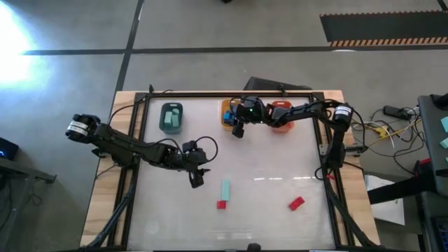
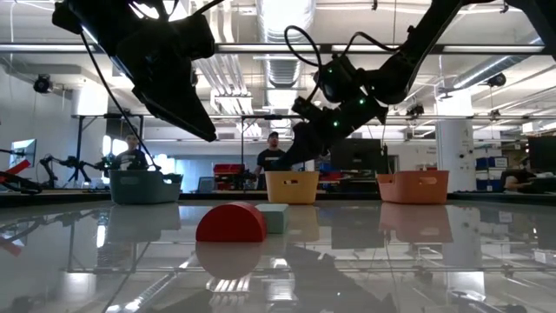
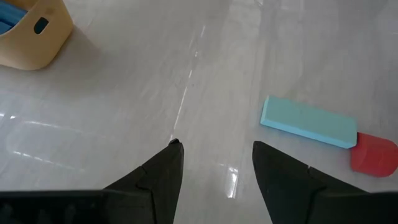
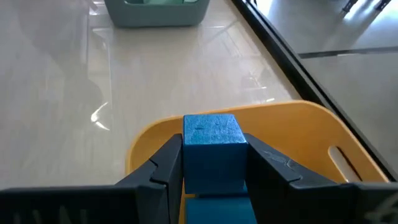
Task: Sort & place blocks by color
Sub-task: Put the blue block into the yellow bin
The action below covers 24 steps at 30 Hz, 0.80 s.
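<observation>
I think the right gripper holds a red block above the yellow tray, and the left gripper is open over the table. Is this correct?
Not quite. The block in the right gripper is blue, not red, as the right wrist view shows. It is above the yellow tray, and the left gripper is open over the table.

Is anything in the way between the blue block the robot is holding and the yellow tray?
Nothing visible is. The right gripper holds the blue block directly above the open yellow-orange tray, and another blue piece already lies inside beneath it. The left gripper hangs open over bare table, away from that tray.
</observation>
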### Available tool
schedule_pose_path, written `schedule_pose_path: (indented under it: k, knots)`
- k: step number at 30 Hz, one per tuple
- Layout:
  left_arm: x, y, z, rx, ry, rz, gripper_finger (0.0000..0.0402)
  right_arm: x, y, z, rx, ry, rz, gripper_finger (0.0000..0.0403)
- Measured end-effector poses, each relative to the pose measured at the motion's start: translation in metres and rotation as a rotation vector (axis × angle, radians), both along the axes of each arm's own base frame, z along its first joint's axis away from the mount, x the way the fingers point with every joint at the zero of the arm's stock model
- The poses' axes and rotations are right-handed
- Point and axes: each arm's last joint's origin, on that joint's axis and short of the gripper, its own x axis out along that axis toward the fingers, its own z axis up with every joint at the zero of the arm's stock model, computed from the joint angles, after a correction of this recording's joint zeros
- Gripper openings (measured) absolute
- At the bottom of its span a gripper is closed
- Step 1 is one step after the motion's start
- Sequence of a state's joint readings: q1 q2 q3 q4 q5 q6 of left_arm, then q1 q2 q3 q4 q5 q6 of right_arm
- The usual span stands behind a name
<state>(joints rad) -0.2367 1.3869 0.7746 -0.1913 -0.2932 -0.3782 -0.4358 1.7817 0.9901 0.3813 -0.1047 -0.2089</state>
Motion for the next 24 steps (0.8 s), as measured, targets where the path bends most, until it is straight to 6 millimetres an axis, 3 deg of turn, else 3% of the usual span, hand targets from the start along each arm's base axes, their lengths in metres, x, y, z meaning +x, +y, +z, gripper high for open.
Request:
schedule_pose_path:
  k: [24]
  knots:
    - [-0.0001, 0.0000, -0.0001, -0.001, 0.000, 0.001, 0.0176, -0.0004, -0.0005, -0.0006, 0.002, 0.005, -0.002, 0.0122]
